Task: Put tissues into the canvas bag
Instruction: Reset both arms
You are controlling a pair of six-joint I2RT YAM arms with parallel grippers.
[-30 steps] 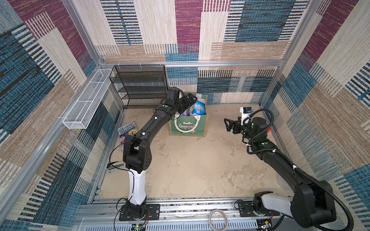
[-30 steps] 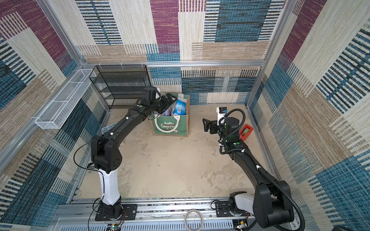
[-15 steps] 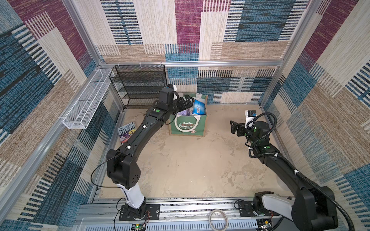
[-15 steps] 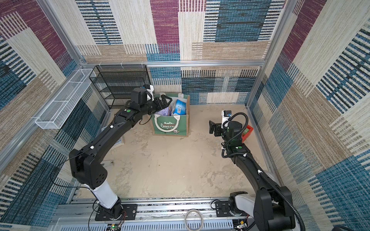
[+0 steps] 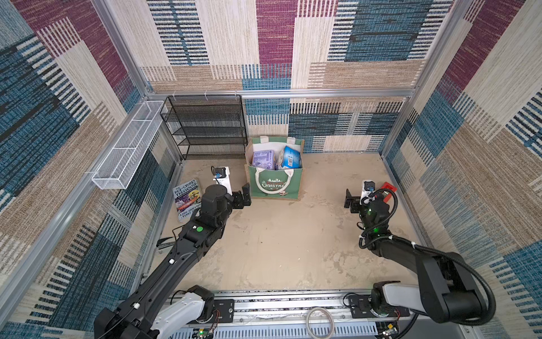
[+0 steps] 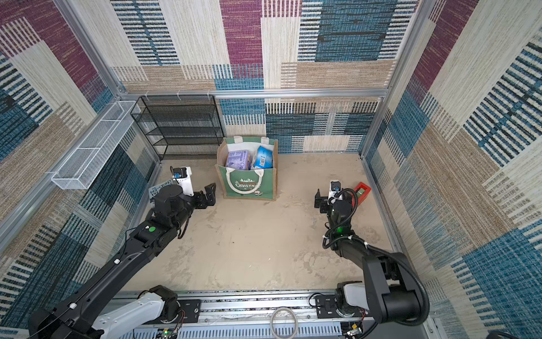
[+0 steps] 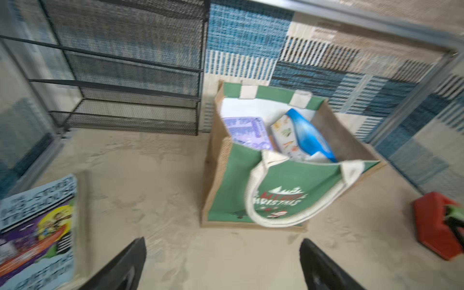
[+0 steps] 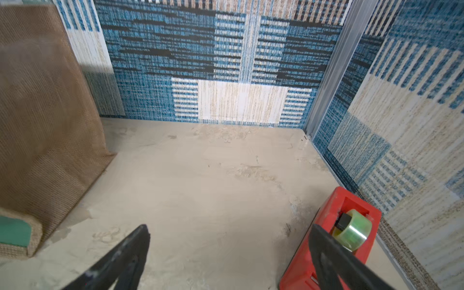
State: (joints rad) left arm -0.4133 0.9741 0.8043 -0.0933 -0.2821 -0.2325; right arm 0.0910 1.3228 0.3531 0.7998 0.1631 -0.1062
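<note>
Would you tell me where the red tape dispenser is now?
In both top views the red tape dispenser sits by the right wall, just beside the right gripper.

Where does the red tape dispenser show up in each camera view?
Top view: tape dispenser against the side wall, beside the right gripper.
Top view: same spot, against that wall.
Left wrist: on the floor, off to the side of the canvas bag.
Right wrist: close up, partly behind one finger.
Shared landmark: the canvas bag, in all four.
</note>
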